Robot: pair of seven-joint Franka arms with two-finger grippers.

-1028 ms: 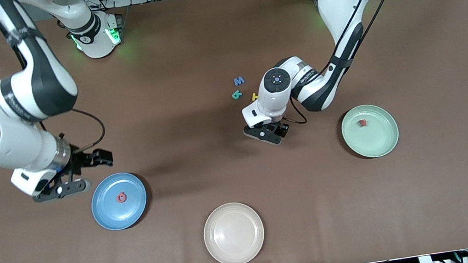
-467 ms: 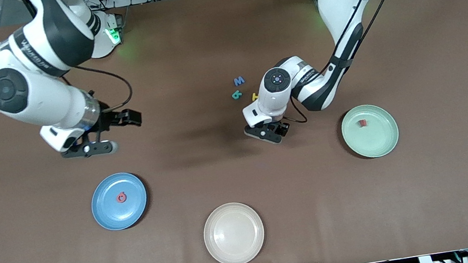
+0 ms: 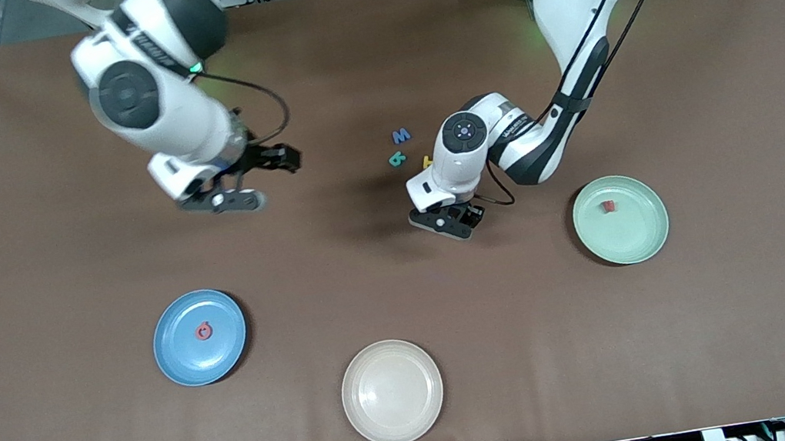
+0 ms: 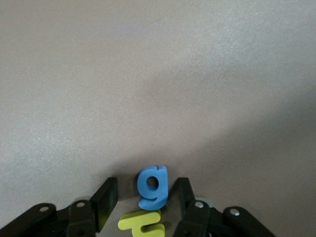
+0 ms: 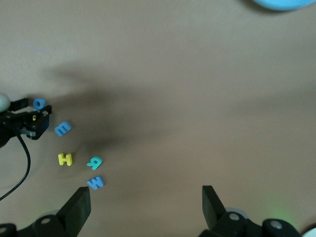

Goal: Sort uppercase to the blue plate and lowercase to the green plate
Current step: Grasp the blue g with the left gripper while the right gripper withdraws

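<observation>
My left gripper (image 4: pixel 145 197) is low on the table and open. A blue lowercase rounded letter (image 4: pixel 153 187) lies between its fingers (image 4: pixel 106 200) with a gap on each side, and a yellow letter (image 4: pixel 143 222) lies next to it. My right gripper (image 3: pixel 240 189) hangs open and empty over bare table. A blue w-like letter (image 3: pixel 401 135), a teal letter (image 3: pixel 397 159) and a yellow H (image 3: pixel 426 162) lie beside the left arm. A blue E (image 5: pixel 62 129) shows in the right wrist view. The blue plate (image 3: pixel 180 361) holds a red G (image 3: pixel 204 331). The green plate (image 3: pixel 636 238) holds a red w (image 3: pixel 606 205).
A cream plate (image 3: pixel 396 414) sits near the table's front edge, nearer to the front camera than both coloured plates. The left arm's forearm (image 3: pixel 544 143) reaches low over the table between the loose letters and the green plate.
My right arm has swung away from the blue plate, up and toward the middle of the table, still open. The left gripper stays low at the same spot.
</observation>
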